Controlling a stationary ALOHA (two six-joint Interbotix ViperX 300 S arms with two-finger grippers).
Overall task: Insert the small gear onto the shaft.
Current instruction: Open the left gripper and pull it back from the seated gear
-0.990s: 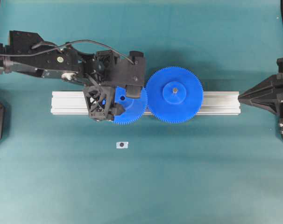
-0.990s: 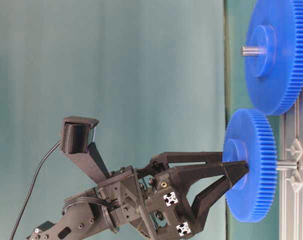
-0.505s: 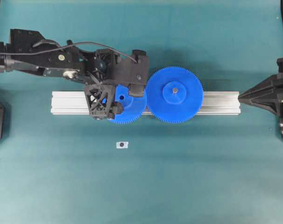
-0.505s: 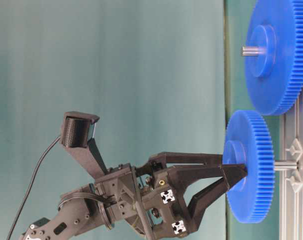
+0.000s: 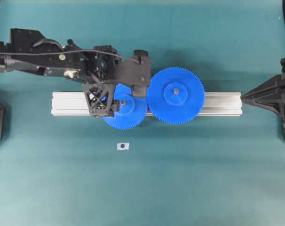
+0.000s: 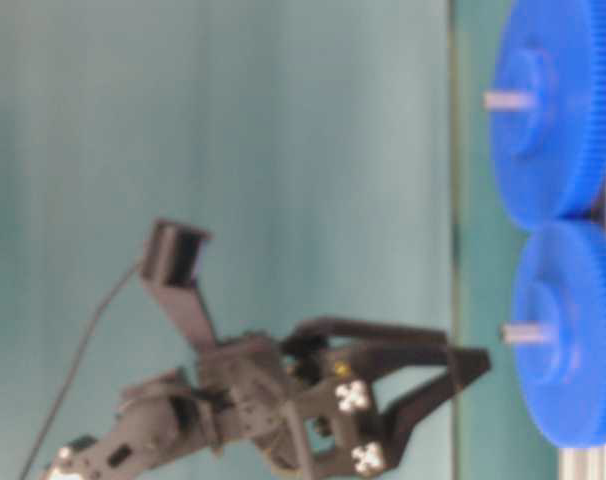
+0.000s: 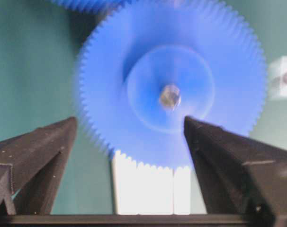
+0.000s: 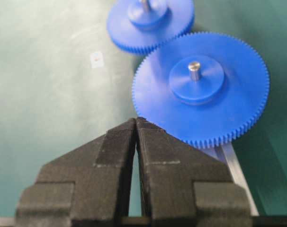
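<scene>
Teal tabletop (image 5: 189,179), aluminium rail (image 5: 217,103), small gear (image 5: 126,115) on shaft (image 7: 169,97), left claw (image 6: 473,365) spread, right claw (image 8: 136,125) pressed together.

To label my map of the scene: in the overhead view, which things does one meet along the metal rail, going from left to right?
Black left gripper → smaller blue plastic toothed gear on its thin grey metal shaft → larger blue toothed gear → bare right end of the silver aluminium rail → black right gripper.

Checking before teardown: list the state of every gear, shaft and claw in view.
small gear: seated on its shaft, released
shaft: tip showing through the small gear's hub
large gear: on its own pin, beside the small gear
left claw: open, holding nothing
right claw: shut, empty
</scene>
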